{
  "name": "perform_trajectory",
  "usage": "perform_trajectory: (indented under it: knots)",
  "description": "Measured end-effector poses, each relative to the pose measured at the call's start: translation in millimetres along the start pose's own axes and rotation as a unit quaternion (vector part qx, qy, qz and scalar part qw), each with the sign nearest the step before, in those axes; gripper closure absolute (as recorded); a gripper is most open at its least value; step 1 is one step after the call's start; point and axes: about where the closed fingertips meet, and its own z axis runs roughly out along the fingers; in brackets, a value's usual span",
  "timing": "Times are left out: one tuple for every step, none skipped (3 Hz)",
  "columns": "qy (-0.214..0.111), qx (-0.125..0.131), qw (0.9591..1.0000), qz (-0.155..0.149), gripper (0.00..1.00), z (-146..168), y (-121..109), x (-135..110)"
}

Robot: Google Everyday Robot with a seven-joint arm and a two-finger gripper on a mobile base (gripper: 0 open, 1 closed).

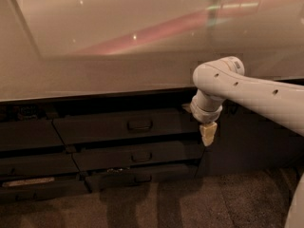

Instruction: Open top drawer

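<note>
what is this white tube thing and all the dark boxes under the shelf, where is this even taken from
The white tube is a robot's arm, reaching in from the right. At its end is the claw, pointing down; I see nothing in it. One camera took this, looking down from above; where it is mounted isn't shown. The pale slab is the countertop, with reflected light streaks. The dark boxes are drawers. The wide one just under the edge is the top drawer, with a small bar handle. The claw hangs by that drawer's right end, away from the handle.
</note>
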Motion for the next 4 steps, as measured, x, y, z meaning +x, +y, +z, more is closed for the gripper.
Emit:
perform_trajectory:
  knots:
    - [0.0, 0.0, 1.0, 0.0, 0.42, 0.0, 0.0, 0.0]
    - [0.0, 0.0, 1.0, 0.0, 0.66, 0.1, 0.0, 0.0]
    - [0.0, 0.0, 1.0, 0.0, 0.89, 0.1, 0.0, 0.0]
    - [0.0, 0.0, 1.0, 0.0, 1.0, -0.1, 0.0, 0.0]
